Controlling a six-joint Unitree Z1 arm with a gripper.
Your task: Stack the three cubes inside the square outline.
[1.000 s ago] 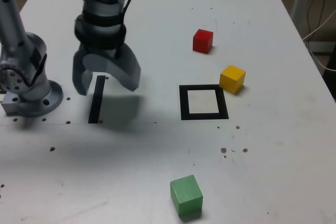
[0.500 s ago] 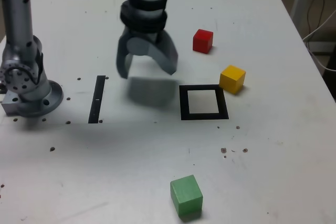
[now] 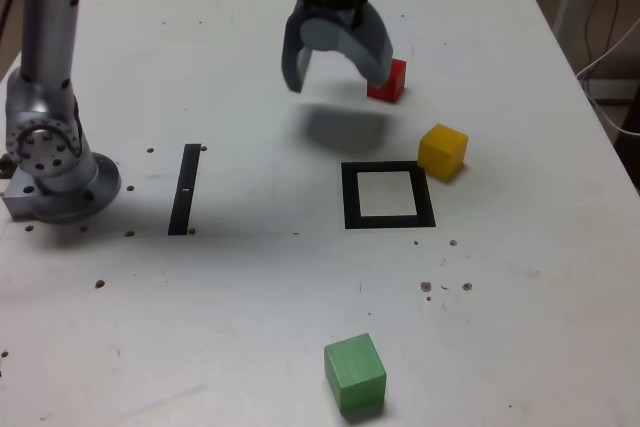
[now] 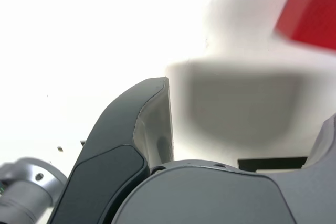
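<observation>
End effector (image 3: 338, 75) open; cubes unstacked

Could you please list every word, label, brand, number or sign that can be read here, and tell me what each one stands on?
There is none to read: no lettering shows on the red cube, yellow cube, green cube, square outline or gripper.

Glare bleaches much of the white desk (image 3: 270, 307) in the wrist view, where the red cube (image 4: 315, 17) looks blurred, while soft grey shadows fall in both views.
</observation>
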